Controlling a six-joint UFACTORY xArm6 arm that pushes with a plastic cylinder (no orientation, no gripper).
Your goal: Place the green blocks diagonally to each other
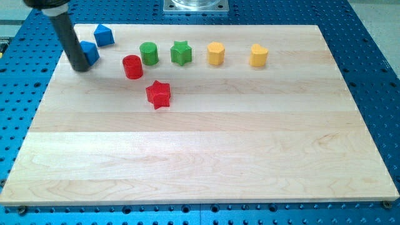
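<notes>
Right now the two green blocks sit side by side near the view's top of the counter (200, 156). The green cylinder (149, 54) is on the view's left and the green star (181, 52) is just beside it on the view's right. There is a small gap between them. They make a flat row, not a slanted line, so the job looks not yet done.

Just below and left of the green cylinder is a red cylinder (132, 67), very close to it. Lower down sits a red star (159, 94). To the view's right of the green star are two yellow blocks: a yellow one with flat sides (215, 54) and, further on, a yellow heart-like one (259, 55).

Far at the view's left are two blue blocks (104, 35) (90, 52). My tip (80, 67) is touching or almost touching the lower blue block, well apart from the green ones. The arm has no end effector that opens or shuts, only the rod.

I think the arm is at the start of the job. Next my tip needs to go over to a green block. Pushing the green star down toward the view's bottom looks easiest, because the red cylinder crowds the green cylinder.
</notes>
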